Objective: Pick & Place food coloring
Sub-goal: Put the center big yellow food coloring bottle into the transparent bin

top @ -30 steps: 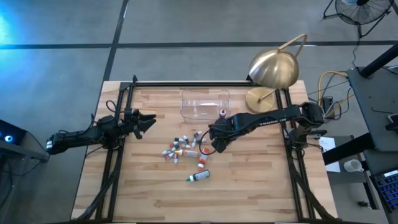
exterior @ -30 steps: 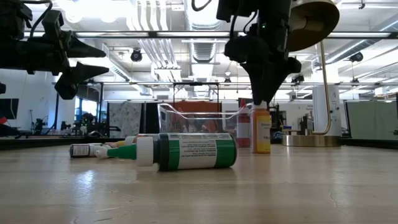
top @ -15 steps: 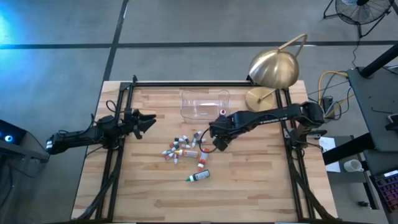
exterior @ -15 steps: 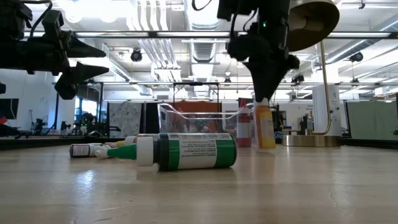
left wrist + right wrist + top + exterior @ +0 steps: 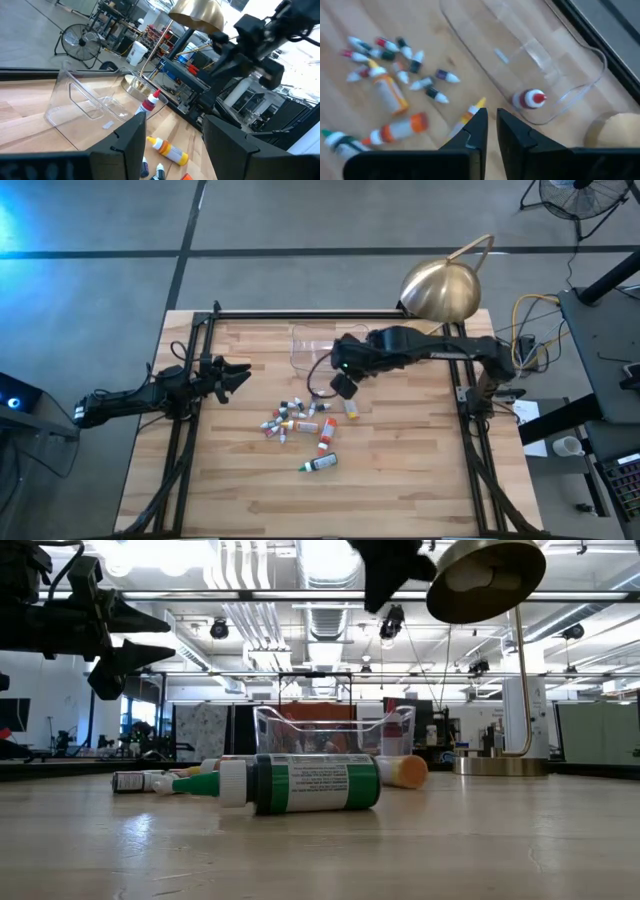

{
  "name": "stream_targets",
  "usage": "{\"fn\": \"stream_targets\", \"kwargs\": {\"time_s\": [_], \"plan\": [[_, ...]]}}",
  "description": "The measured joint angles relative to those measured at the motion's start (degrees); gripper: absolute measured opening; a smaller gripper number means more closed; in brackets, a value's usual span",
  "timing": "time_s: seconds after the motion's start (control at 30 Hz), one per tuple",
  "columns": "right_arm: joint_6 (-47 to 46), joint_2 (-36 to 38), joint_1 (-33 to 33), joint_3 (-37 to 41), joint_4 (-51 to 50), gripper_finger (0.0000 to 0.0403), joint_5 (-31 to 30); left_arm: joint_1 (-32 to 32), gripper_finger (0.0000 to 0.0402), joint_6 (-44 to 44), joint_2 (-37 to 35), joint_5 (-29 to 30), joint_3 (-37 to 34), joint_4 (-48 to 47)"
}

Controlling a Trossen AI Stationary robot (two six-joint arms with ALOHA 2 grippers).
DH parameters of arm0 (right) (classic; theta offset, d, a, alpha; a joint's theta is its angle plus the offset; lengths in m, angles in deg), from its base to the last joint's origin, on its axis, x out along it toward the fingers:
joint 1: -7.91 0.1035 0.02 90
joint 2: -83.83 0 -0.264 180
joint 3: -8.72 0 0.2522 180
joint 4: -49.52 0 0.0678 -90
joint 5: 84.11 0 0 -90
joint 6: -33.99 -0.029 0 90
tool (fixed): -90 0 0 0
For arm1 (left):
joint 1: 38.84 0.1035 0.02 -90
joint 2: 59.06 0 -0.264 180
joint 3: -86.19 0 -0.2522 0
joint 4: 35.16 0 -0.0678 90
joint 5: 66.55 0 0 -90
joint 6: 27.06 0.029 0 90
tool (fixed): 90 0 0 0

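Observation:
Several tiny food coloring bottles [image 5: 293, 420] lie scattered mid-table, also in the right wrist view [image 5: 395, 60]. A green bottle [image 5: 320, 463] lies on its side nearest the near edge [image 5: 300, 783]. An orange bottle with a yellow tip [image 5: 350, 407] lies on its side [image 5: 400, 771]. A red bottle with a white cap [image 5: 532, 98] stands inside the clear tub [image 5: 328, 345]. My right gripper [image 5: 343, 378] hovers high above the orange bottle with its fingers close together [image 5: 491, 122] and nothing between them. My left gripper [image 5: 238, 374] hangs open [image 5: 175, 120] over the table's left part.
A brass desk lamp [image 5: 440, 290] stands at the far right corner, its base [image 5: 500, 765] on the table. Black rails [image 5: 205, 330] run along the left, right and far sides. Bare wood lies toward the near edge.
My right gripper stood over the orange bottle, which was upright under its fingertips and came a little off the table. The gripper has since risen and moved toward the far edge. The bottle is out of its fingers and has fallen onto its side.

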Motion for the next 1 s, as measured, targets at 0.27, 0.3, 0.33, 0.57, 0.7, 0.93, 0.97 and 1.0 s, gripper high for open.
{"fn": "stream_targets", "kwargs": {"time_s": [0.27, 0.3, 0.33, 0.57, 0.7, 0.93, 0.97, 1.0], "plan": [[1.74, -5.80, 0.04, 4.41, -2.72, 0.0090, 15.10, -0.02, 0.0167, 0.00, 0.00, 0.00, 0.00, 0.00], [1.49, -6.78, 0.44, 5.43, -2.83, 0.0103, 15.22, -0.01, 0.0167, 0.01, 0.00, 0.01, 0.00, 0.01], [1.05, -7.62, 0.87, 6.38, -2.90, 0.0117, 15.20, 0.00, 0.0167, 0.00, 0.01, -0.01, 0.00, 0.01], [-2.49, -12.99, 2.02, 13.71, 5.55, 0.0209, 16.58, -0.01, 0.0167, 0.01, 0.04, 0.00, 0.00, 0.00], [-7.09, -13.63, 2.08, 16.48, 11.12, 0.0242, 15.51, -0.02, 0.0167, 0.01, 0.04, -0.01, 0.00, 0.00], [-20.53, -13.41, 0.53, 21.73, 18.32, 0.0270, 10.55, -0.01, 0.0167, 0.00, 0.04, -0.01, 0.00, 0.00], [-21.34, -13.61, 0.31, 22.53, 19.77, 0.0271, 10.60, 0.00, 0.0167, 0.00, 0.04, 0.00, 0.00, 0.00], [-21.67, -13.79, 0.15, 23.23, 21.63, 0.0271, 11.09, 0.00, 0.0167, 0.01, 0.04, 0.01, 0.00, 0.00]]}}
